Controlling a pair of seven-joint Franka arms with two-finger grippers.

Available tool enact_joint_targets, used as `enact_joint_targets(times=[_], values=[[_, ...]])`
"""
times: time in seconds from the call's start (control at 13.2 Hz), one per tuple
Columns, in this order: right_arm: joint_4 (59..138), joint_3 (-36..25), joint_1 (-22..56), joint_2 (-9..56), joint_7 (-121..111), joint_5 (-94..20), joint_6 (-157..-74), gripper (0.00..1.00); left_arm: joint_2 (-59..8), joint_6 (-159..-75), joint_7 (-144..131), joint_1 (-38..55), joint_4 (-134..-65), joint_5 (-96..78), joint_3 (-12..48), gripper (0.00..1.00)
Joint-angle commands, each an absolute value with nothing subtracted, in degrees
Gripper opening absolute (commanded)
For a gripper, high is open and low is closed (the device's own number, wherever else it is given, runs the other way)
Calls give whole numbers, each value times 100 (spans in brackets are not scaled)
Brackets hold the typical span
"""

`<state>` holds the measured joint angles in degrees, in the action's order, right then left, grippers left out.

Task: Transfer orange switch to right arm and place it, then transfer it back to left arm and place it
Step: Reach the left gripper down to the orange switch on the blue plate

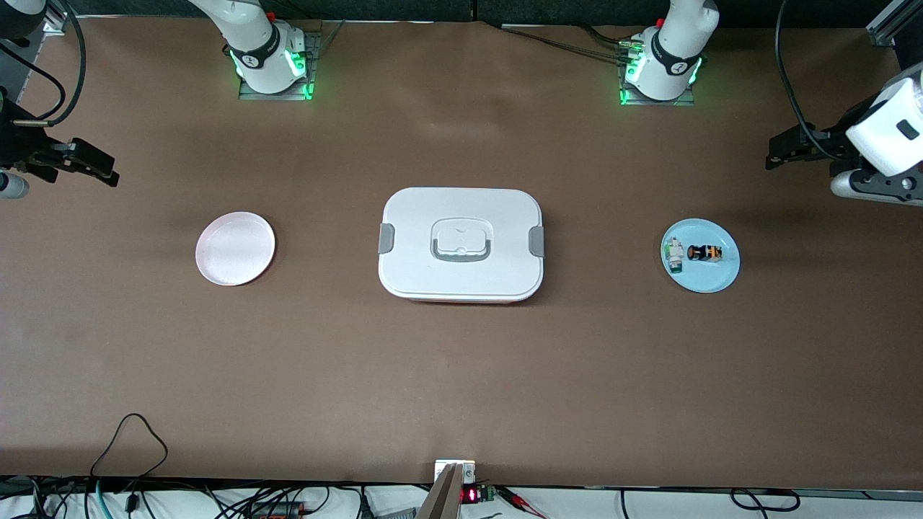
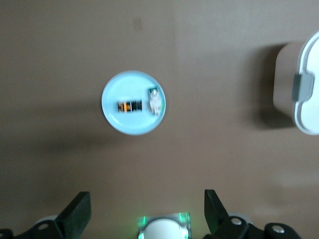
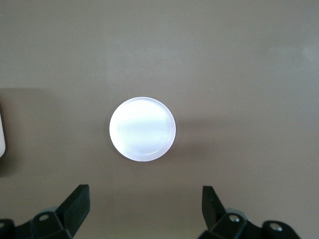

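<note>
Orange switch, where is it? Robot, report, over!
Left tool and right tool open, empty, waiting high. Orange switch on blue plate. Box mid-table, between plates.

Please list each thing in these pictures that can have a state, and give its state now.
box: lid on, both grey side clips in place, at the table's middle.
orange switch: lying on its side on the blue plate, beside the white-and-green component.
pink plate: nothing on it.
left gripper: open, holding nothing, up over the table near the blue plate.
right gripper: open, holding nothing, up over the table near the pink plate.
</note>
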<state>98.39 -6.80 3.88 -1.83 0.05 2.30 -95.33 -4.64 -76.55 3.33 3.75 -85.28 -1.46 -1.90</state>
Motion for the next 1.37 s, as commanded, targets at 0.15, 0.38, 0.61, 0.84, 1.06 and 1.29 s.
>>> enact_joint_targets(times=[0.15, 0.38, 0.61, 0.84, 1.06, 1.29], values=[[9721, -694, 404, -149, 35, 167, -9413, 100, -1177, -7320, 395, 221, -8516, -35, -229, 100], [9721, -694, 413, -141, 53, 176, -9413, 100, -1239, -8144, 552, 71, -9287, -26, -237, 100], [9721, -686, 413, 8, 79, 167, -9422, 100, -1222, -9365, 598, -79, -10350, -18, -237, 100], [9712, -694, 571, 377, 70, 193, -9457, 100, -1283, -10587, 589, -105, -11265, -18, -246, 100], [9712, -694, 554, 483, 26, 150, -9475, 100, -1738, -11511, 589, -263, -11636, 157, -255, 100], [9712, -694, 554, 527, -9, 149, -9501, 100, -2100, -11838, 598, -430, -11645, 176, -246, 100]])
